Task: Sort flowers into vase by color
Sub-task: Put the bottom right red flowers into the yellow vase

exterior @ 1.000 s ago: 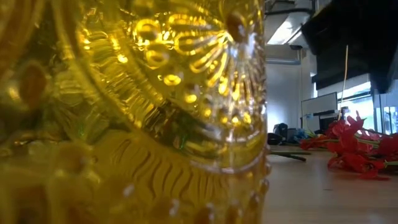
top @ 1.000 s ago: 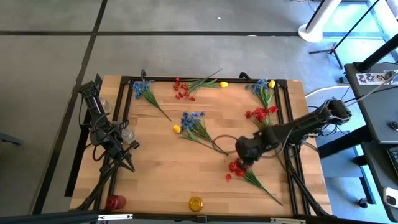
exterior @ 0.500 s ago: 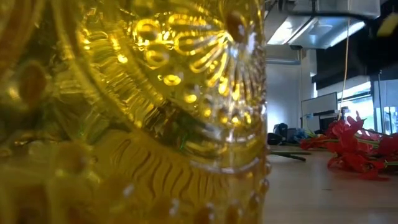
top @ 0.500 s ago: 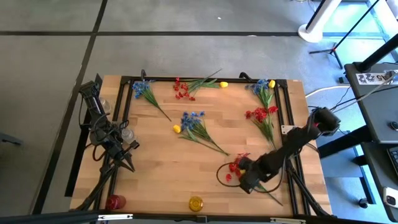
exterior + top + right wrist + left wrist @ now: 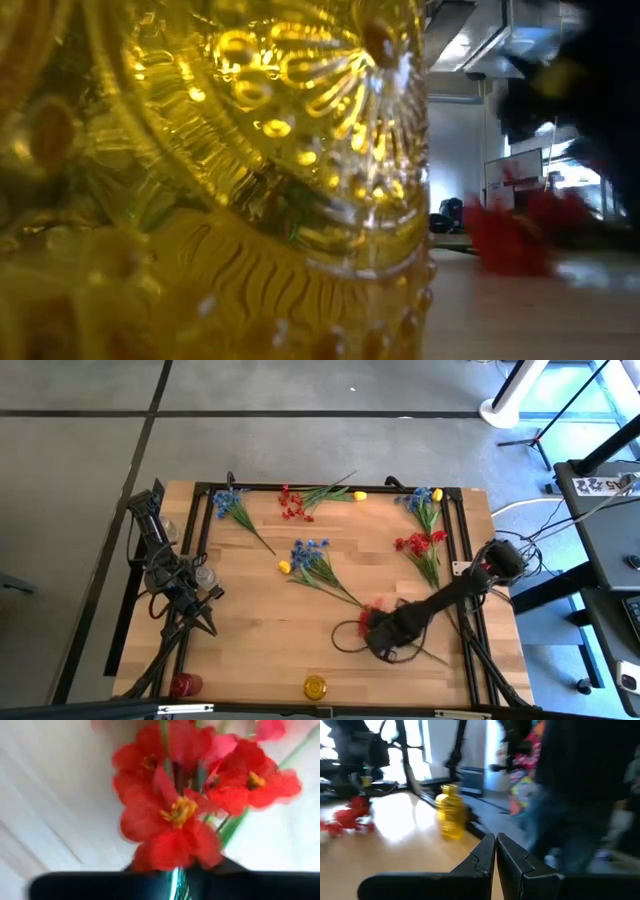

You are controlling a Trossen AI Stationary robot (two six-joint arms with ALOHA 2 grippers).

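Observation:
My right gripper (image 5: pixel 383 632) is low over the table's near right part, shut on a red sprig whose blooms (image 5: pixel 377 610) stand just ahead of the fingers and fill the right wrist view (image 5: pixel 180 810). In the low view the blooms (image 5: pixel 510 240) are a red blur. My left gripper (image 5: pixel 208 622) is shut and empty (image 5: pixel 495 847) at the table's left edge. A red vase (image 5: pixel 185 685) and a yellow vase (image 5: pixel 315 686) stand at the near edge. Other sprigs lie flat on the far half. My right gripper pinches the red sprig's green stem (image 5: pixel 173 876) just below the blooms, between its two fingers. The arm comes from the table's right side, the fingers pointing straight down. The rest of the stem (image 5: pixel 432 656) trails behind toward the near right. Whether the sprig is clear of the table does not show.
Lying loose are a blue sprig (image 5: pixel 235 505), a red sprig (image 5: pixel 295 503) beside a yellow bud (image 5: pixel 360 495), a blue sprig (image 5: pixel 312 558), a blue and yellow sprig (image 5: pixel 425 500) and a red sprig (image 5: pixel 420 545). The yellow vase (image 5: pixel 250 180) fills most of the low view.
My right gripper has gone from mid-table toward the near edge onto the red sprig, then back a little toward the left and far side with it. The sprig's blooms have shifted that way and its stem trails behind.

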